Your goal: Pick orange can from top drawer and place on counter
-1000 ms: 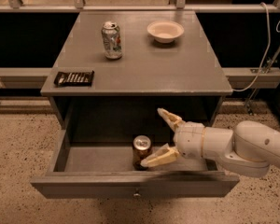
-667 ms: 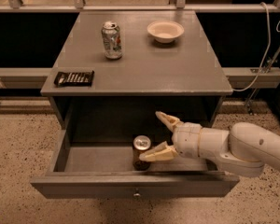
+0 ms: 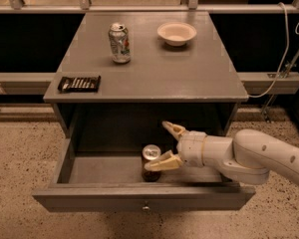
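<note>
The orange can (image 3: 150, 164) stands upright inside the open top drawer (image 3: 139, 198), near its front and middle; its silver top shows and its body is dark in the drawer's shade. My gripper (image 3: 158, 146) reaches in from the right on a white arm and is open. One finger (image 3: 159, 164) lies across the can's near right side, the other finger (image 3: 172, 129) points up and back, apart from the can. The grey counter (image 3: 154, 68) is above the drawer.
On the counter stand a silver-white can (image 3: 119, 43) at back left, a white bowl (image 3: 176, 33) at back right, and a dark flat packet (image 3: 79, 83) at the front left edge. A white cable (image 3: 284, 59) hangs at the right. Speckled floor surrounds the cabinet.
My gripper has moved a little left, closer to the orange can. The can has not moved.
</note>
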You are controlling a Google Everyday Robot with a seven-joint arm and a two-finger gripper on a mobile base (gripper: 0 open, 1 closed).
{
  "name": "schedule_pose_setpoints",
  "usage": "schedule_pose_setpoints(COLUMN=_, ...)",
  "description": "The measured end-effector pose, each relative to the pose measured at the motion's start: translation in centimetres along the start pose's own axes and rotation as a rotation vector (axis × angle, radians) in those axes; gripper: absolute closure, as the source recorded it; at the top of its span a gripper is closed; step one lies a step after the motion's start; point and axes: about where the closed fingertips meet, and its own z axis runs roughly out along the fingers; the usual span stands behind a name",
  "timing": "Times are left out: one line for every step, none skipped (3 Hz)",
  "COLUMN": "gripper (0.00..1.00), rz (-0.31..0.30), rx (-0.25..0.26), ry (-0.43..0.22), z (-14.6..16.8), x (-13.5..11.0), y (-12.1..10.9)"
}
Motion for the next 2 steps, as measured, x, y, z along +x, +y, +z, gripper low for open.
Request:
schedule_pose_setpoints(gripper=0.11, rz=0.014, rx=-0.017, ry=0.041, z=1.14, x=1.39, y=0.33)
schedule_pose_setpoints(gripper=0.14, rz=0.025, rx=-0.034, ry=0.061, z=2.0, x=2.26, y=0.76)
